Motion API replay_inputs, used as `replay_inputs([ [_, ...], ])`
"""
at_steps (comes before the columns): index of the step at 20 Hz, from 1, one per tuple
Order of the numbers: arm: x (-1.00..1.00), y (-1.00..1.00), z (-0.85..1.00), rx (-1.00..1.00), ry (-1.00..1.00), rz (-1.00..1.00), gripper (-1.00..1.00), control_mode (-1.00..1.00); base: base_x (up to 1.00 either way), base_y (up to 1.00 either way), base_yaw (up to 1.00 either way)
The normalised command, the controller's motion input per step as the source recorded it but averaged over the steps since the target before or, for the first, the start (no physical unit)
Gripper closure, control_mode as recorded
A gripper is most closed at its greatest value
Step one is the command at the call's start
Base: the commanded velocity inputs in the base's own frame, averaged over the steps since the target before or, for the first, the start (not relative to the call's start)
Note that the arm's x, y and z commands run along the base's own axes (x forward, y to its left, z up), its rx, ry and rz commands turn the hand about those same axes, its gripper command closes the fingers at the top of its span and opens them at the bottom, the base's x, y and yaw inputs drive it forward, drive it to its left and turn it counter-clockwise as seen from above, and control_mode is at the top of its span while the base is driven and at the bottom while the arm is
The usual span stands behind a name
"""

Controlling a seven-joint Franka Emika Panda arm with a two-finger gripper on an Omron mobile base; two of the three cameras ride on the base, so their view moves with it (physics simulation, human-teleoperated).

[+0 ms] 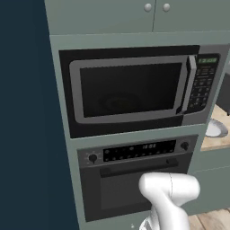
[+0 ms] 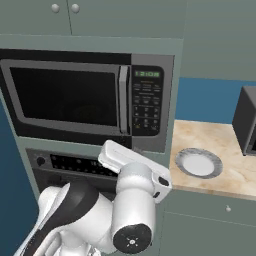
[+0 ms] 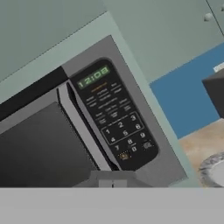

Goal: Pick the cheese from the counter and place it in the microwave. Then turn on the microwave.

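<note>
black microwave (image 1: 134, 90), green display (image 2: 147, 74), tan counter (image 2: 235, 170)

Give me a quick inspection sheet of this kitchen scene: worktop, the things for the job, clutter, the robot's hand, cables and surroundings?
Surface: tan counter, to the right of the appliance column.
Job's things: microwave built into the column, door shut, handle upright beside the keypad, green display lit. Cheese: nothing seen.
Clutter: round grey-white plate on the counter; a dark box at the right edge.
Grippers: gripper shut, holding nothing, pointed at the microwave's lower keypad corner.
Cables: nothing seen.
Surroundings: black oven with knobs under the microwave, grey-green cabinets above, blue wall behind the counter.
</note>
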Motion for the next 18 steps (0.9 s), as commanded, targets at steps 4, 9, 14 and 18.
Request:
replay_inputs([
  [4,0.16,0.0,-0.43,0.0,-0.13,0.15,1.0,-1.0,0.0,0.0,0.0],
  [9,0.22,0.0,-0.18,-0.06,-0.29,0.07,1.0,-1.0,0.0,0.0,0.0],
  [14,0.05,0.11,-0.05,-0.16,-0.27,0.02,1.0,-1.0,0.0,0.0,0.0],
  [18,0.02,0.37,0.03,-0.19,-0.14,0.0,1.0,-1.0,0.0,0.0,0.0],
])
